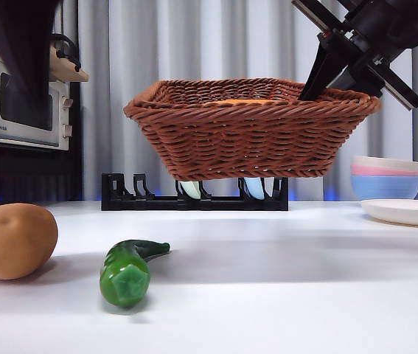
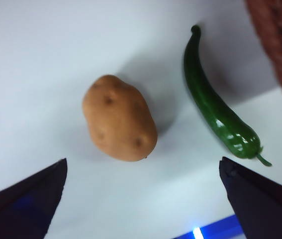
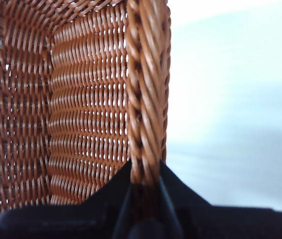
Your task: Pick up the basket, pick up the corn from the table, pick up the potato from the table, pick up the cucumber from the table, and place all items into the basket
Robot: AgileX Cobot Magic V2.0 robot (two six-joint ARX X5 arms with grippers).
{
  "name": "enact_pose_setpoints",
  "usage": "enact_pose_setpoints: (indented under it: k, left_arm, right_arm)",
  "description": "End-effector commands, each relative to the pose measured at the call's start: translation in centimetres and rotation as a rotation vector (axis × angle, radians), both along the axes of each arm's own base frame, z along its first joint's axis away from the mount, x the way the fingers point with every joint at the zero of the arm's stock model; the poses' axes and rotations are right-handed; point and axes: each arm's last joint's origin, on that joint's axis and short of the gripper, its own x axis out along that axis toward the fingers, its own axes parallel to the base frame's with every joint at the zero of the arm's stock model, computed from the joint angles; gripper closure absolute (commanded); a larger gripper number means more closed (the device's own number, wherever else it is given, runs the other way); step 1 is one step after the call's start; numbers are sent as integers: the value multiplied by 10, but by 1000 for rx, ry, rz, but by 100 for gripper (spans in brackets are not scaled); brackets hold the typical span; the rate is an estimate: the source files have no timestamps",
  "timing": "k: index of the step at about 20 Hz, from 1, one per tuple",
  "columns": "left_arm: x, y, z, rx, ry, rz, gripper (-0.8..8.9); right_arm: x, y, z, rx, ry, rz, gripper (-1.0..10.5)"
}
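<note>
Nearest the front edge of the white table (image 1: 282, 295) lies one cucumber (image 1: 126, 271), its blunt faceted end toward the camera, and just beside it, at the table's near left edge, one potato (image 1: 11, 240); both rest on the surface, apart from each other and untouched, so neither pickup is done. The left gripper (image 2: 141, 199) hangs above them with its jaws spread wide and nothing between them, the potato roughly centred between the jaws in its wrist view, which suggests the potato is the next target. Farther back, one basket (image 1: 251, 129) is lifted clear of the table, held at its right rim by the right gripper (image 3: 143, 186), whose jaws are clamped on the braided rim. So the basket pickup looks complete. An orange-yellow sliver shows just over the rim inside the basket, probably the corn (image 1: 242, 102), though too little shows to be sure. Behind stand one black rack (image 1: 194, 195), and at the far right a stack of bowls (image 1: 386, 177) and one plate (image 1: 408, 212).
</note>
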Motion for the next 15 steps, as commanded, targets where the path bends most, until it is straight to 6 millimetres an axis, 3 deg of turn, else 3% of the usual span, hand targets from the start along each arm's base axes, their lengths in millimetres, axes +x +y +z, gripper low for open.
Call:
enact_pose_setpoints:
  k: [1,8,13,15]
  left_arm:
    - [12,5,-17,-26,32,5,283]
    - [69,18,-58,-51,137,39,283]
    - [93,18,-88,-56,232,38,286]
    - [94,18,-91,-48,242,36,463]
  right_arm:
    - [1,0,7,13,-41,9,963]
    - [2,-1,8,13,-41,4,963]
    - [2,-1,7,13,-41,4,963]
    - [2,-1,7,13,-41,4,963]
